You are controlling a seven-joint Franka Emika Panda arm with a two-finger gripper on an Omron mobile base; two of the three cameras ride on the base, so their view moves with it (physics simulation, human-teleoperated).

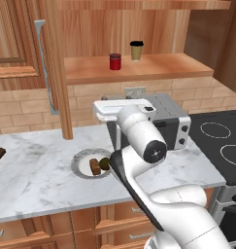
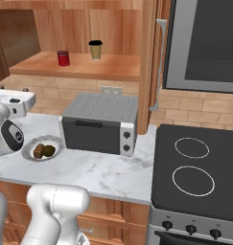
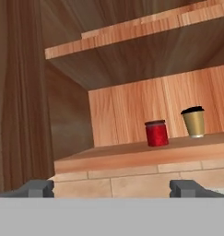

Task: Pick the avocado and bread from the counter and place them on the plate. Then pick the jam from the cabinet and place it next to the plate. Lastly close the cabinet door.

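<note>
The red jam [image 3: 156, 132] stands on the inner shelf of the open cabinet [image 3: 132, 154], ahead of my open gripper [image 3: 113, 189], with nothing between the fingertips [image 3: 37, 188]. My white hand [image 1: 122, 108] hovers above the counter [image 1: 37, 170], below shelf height. On the plate [image 1: 80, 160] lie the brown bread [image 1: 95, 167] and the dark green avocado [image 1: 105, 163]. From the right I see the jam [image 2: 63, 58], the plate [image 2: 29, 146], the bread [image 2: 39, 151] and the avocado [image 2: 49, 150]. The cabinet door [image 1: 56, 73] stands swung open, its silver handle [image 1: 42, 63] showing.
A tan paper cup [image 1: 136, 50] with a dark lid stands on the shelf just right of the jam. A grey toaster oven [image 1: 165, 121] sits on the counter below the shelf. A black stove [image 2: 194, 167] lies to the right. Another open door [image 2: 147, 67] stands edge-on.
</note>
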